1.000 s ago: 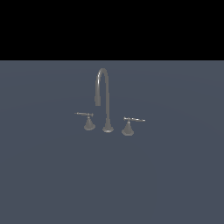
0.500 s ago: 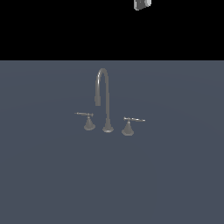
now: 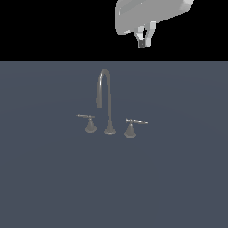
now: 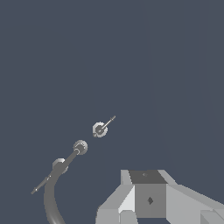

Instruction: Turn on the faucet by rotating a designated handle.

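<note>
- Since half a second ago the arm has come down into sight: only a small corner showed at the top edge then, and now the pale wrist and the pincer hang at the top of the exterior view, right of centre. The faucet has not shifted.
- The pincer's fingers point downward and look close together, but whether they are fully closed I cannot tell; nothing is between them. In the wrist view only one grey finger shows clearly.
- The faucet stands on the flat slate-grey desk, its gooseneck spout arching toward the exterior view's left.
- The handle, with its pale-streaked lever, sits just beside the spout base on the exterior view's right, lever horizontal.
- The twin handle sits on the exterior view's left of the spout base, its darker lever also horizontal.
- The pincer is well apart from the faucet, high and nearer the camera, touching nothing.
- No containers are visible, and nothing lies between pincer and handle.
</note>
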`<act>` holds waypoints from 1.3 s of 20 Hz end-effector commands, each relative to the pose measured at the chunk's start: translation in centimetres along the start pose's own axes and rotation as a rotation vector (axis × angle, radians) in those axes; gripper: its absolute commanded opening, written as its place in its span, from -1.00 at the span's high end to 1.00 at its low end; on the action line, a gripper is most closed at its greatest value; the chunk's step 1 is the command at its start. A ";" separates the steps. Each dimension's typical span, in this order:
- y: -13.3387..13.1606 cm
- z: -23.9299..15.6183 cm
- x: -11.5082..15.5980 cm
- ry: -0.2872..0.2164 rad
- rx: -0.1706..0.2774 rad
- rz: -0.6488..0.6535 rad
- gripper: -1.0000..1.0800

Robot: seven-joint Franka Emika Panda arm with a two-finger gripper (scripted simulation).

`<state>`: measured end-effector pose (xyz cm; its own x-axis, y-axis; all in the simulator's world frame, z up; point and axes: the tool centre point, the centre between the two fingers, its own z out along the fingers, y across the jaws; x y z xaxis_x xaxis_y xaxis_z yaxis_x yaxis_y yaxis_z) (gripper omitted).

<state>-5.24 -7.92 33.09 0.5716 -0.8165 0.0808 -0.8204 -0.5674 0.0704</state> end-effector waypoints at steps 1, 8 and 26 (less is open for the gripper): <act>-0.8 1.8 0.8 -0.001 0.000 0.063 1.00; -2.5 7.2 2.7 -0.010 0.002 0.237 1.00; -5.3 21.8 4.9 -0.071 0.025 0.676 1.00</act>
<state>1.54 -11.14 12.52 -0.0337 -0.9987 0.0390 -0.9994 0.0340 0.0080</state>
